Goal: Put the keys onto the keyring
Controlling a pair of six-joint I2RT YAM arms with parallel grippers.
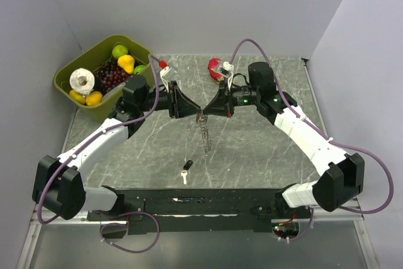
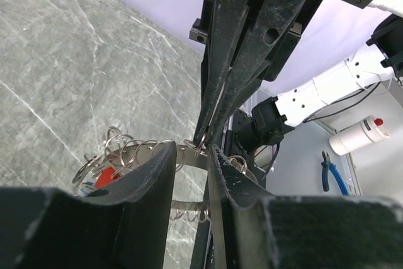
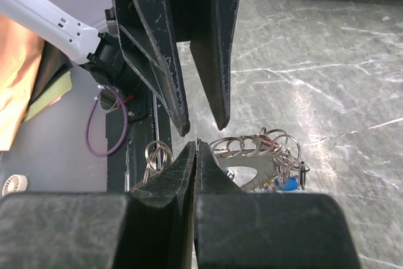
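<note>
The keyring (image 1: 204, 131) hangs between my two grippers above the table's middle, its hoop strung with many small split rings. Keys with blue (image 3: 288, 184) and red (image 2: 107, 176) heads hang from it. My right gripper (image 1: 204, 112) is shut, pinching the hoop's thin metal at its tips (image 3: 195, 145). My left gripper (image 1: 198, 112) is open, and the hoop's band (image 2: 189, 154) crosses the gap between its fingers (image 2: 157, 168). In the right wrist view the left gripper (image 3: 203, 126) points down just above the right tips. A loose black-headed key (image 1: 185, 171) lies on the table below the grippers.
A green bin (image 1: 63, 83) of toy fruit stands at the back left. A red object (image 1: 215, 69) lies behind the right gripper. The arms' black base rail (image 1: 189, 203) runs along the near edge. A white bottle (image 2: 356, 135) and blue pliers (image 2: 329, 171) lie off the table.
</note>
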